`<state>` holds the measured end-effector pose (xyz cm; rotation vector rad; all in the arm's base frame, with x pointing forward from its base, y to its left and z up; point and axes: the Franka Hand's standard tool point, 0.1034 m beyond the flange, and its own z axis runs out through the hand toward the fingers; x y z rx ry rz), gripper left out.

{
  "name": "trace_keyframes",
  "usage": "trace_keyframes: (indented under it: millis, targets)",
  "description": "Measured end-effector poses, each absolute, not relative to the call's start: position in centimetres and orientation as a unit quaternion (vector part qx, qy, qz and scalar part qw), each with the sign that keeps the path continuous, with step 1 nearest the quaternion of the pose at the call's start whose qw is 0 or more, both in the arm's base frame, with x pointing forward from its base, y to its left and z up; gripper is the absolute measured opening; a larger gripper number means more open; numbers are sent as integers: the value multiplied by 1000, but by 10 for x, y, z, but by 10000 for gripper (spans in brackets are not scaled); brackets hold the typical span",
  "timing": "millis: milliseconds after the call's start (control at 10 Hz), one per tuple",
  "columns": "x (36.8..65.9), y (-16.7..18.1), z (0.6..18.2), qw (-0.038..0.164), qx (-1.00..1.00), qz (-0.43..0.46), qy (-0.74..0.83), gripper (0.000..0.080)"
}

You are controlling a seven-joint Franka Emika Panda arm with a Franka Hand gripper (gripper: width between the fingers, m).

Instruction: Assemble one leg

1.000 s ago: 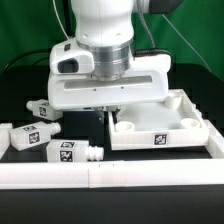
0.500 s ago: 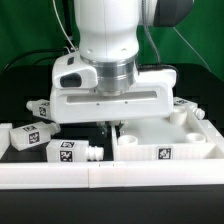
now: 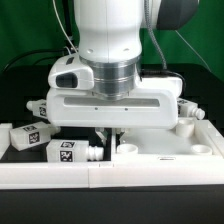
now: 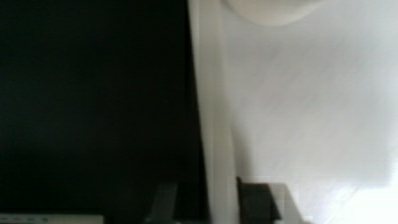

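Four legs (image 3: 80, 153) w/ b&w square tags (image 3: 66, 152), no legible text, beside top (image 3: 170, 148); claw (image 3: 108, 136) clamped on its wall.

- tray-like white top (image 3: 165, 150) (image 4: 302, 110), at the exterior view's right
- black table (image 3: 18, 100) (image 4: 89, 100)
- white rail (image 3: 60, 178) along the front
- green backdrop (image 3: 25, 35) behind

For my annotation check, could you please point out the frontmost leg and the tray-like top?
leg (image 3: 66, 152), exterior view, on its tagged face.
top (image 3: 166, 151), exterior view, on its front edge.
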<state>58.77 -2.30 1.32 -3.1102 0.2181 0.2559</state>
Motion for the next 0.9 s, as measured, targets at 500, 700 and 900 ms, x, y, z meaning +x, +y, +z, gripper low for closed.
trace_keyframes:
  millis: [500,700,900]
  targets:
    - [586,-24,12,8,-994,87,62,58]
    - [588,-23,10,11,-993,94,66,58]
    - [591,-22,11,9,-994,96,58,58]
